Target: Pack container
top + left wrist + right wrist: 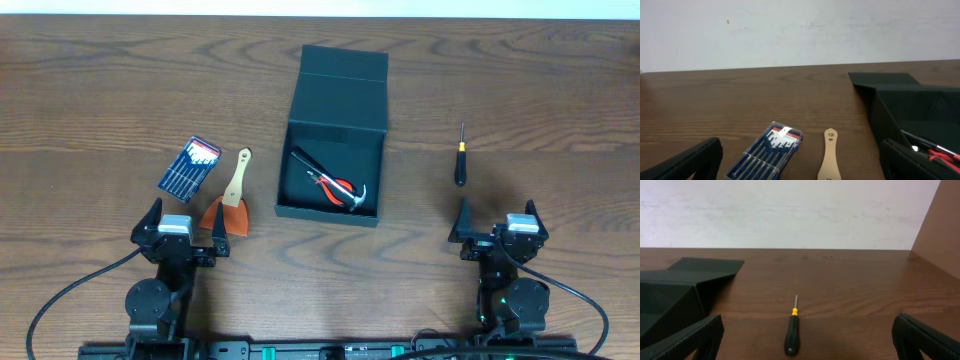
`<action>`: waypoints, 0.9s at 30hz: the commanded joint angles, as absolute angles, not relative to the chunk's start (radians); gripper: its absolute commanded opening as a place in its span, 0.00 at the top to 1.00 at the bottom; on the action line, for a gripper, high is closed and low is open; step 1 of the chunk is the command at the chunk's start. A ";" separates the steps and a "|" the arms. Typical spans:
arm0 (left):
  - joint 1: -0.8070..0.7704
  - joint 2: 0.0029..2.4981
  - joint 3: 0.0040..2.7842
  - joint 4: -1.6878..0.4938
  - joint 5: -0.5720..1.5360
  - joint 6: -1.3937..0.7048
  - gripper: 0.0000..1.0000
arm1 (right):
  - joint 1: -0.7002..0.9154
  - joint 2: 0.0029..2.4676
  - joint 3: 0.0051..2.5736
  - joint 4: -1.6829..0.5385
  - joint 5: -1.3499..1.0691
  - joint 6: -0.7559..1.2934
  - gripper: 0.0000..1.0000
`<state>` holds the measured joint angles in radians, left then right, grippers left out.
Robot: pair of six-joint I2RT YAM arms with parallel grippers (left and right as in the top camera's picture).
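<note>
The dark square container (334,112) stands open in the middle of the table, its flap lid laid back; it also shows in the left wrist view (920,107) and the right wrist view (675,287). Inside lie red-handled pliers (335,187) and a small hammer (352,197). A blue case of screwdrivers (189,164) (767,152) and a wooden-handled scraper (232,195) (828,155) lie left of it. A black screwdriver with a yellow collar (461,160) (792,330) lies to the right. My left gripper (185,232) (800,172) and right gripper (497,222) (807,345) are open and empty near the front edge.
The wooden table (100,90) runs to a white wall at the back. Cables trail from both arm bases at the front edge.
</note>
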<state>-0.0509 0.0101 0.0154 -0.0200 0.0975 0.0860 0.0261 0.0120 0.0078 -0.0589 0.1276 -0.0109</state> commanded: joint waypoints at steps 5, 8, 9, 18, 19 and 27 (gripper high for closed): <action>-0.056 0.004 0.004 -0.062 0.119 0.093 0.02 | 0.019 0.005 0.005 -0.063 0.123 0.003 0.01; -0.056 0.004 0.004 -0.062 0.119 0.093 0.02 | 0.019 0.005 0.005 -0.063 0.123 0.003 0.01; -0.056 0.004 0.004 -0.062 0.119 0.093 0.02 | 0.019 0.005 0.005 -0.063 0.123 0.003 0.01; -0.056 0.004 0.004 -0.062 0.119 0.093 0.02 | 0.019 0.005 0.005 -0.063 0.123 0.003 0.01; -0.056 0.004 0.004 -0.062 0.119 0.093 0.01 | 0.019 0.005 0.005 -0.063 0.123 0.003 0.01; -0.056 0.004 0.004 -0.062 0.119 0.093 0.02 | 0.019 0.005 0.005 -0.063 0.123 0.003 0.01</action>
